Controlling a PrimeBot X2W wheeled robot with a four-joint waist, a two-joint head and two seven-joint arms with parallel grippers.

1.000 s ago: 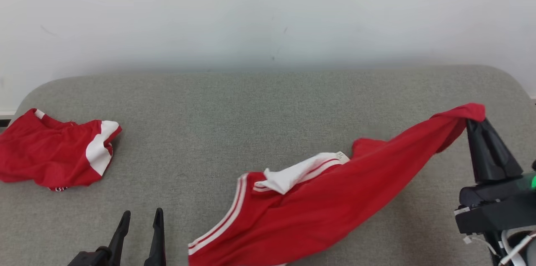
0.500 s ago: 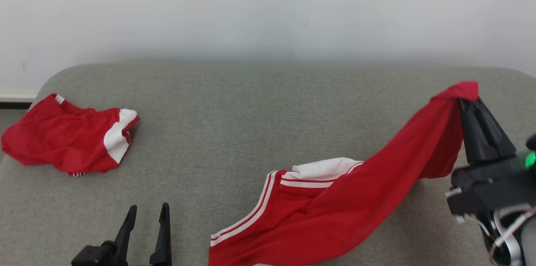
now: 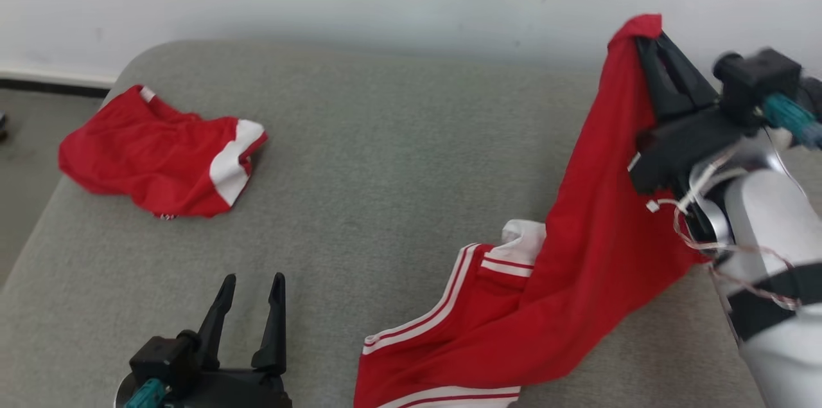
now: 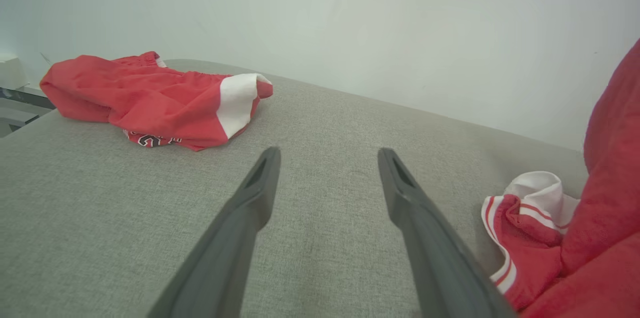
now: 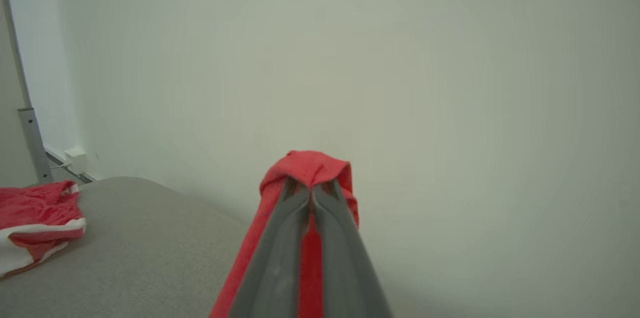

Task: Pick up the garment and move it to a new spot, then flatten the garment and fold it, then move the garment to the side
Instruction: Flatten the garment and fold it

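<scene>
- Between the shut fingers of the right hand [image 3: 650,40] sits one red corner of the garment [image 3: 578,247]; the rest hangs below, trailing onto the bench [image 3: 385,157].
- Left hand [image 3: 250,279] stands wide and empty, beside the striped hem [image 3: 417,326].
- Soft, light, limp cloth that probably bunches; gripping the hem should spread it.

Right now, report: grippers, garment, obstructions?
Right gripper shut on garment, one end raised, rest trailing on cushion. Left gripper open, empty. Other red garment far left, apart.

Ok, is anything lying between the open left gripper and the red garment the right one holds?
Nothing visible: bare grey cushion separates the left gripper from the held garment; the second red garment lies away left.
</scene>
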